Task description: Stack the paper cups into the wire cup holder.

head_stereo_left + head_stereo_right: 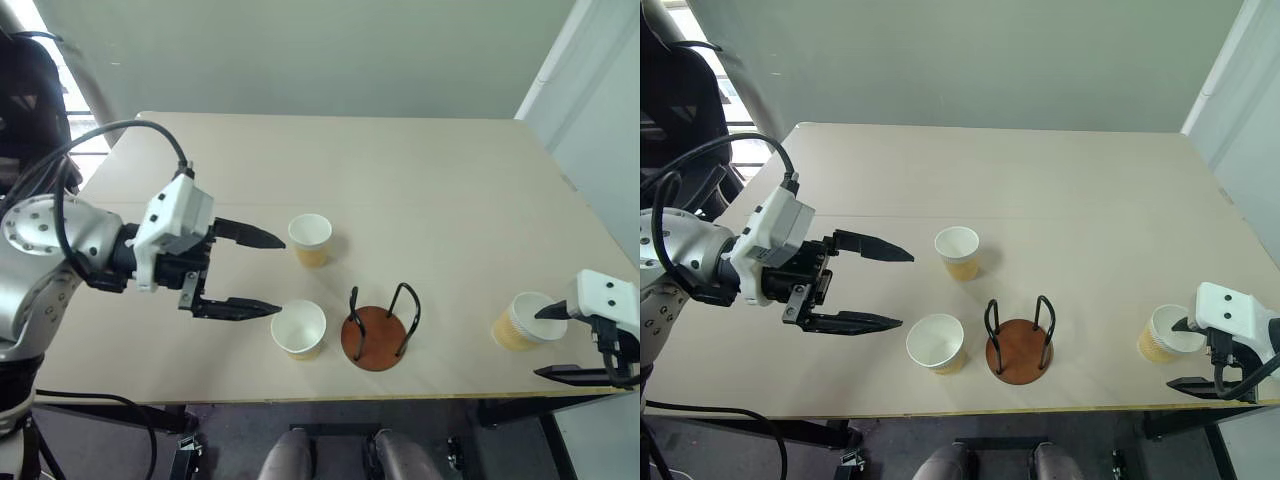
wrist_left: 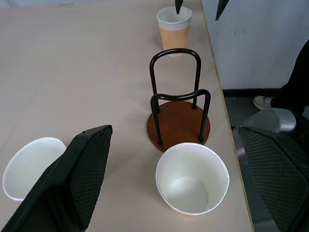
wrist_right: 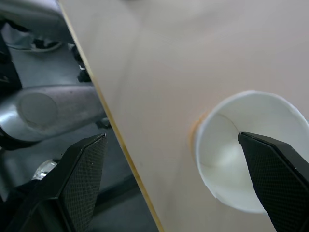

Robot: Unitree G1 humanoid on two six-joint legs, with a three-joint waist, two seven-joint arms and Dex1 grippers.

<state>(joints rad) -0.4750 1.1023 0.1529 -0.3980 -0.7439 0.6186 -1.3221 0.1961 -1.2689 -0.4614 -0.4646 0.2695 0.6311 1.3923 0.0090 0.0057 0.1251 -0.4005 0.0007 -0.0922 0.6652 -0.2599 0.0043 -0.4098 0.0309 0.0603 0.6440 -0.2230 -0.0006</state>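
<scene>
The wire cup holder [image 1: 376, 336] stood empty near the table's [image 1: 430, 190] near edge, its 2 black wire loops upright on the reddish-brown disc. All 3 paper cups stood upright, open ends up, with nothing in them: the near cup [image 1: 299, 329] just left of the holder, the far cup [image 1: 310, 240] farther back and left of it, and the right cup [image 1: 522, 321] well apart toward the table's right near corner, close to the edge. The left gripper [image 1: 262, 274] hung to the left of the near and far cups, its jaws spread wide and holding nothing, fingertips pointing right toward them. The right gripper [image 1: 553, 343] sat at the right cup with its jaws wide apart, 1 fingertip over the cup's mouth and the other past the table's near edge; it gripped nothing. The far half of the tabletop lay bare. No writing could be read on the cups.
</scene>
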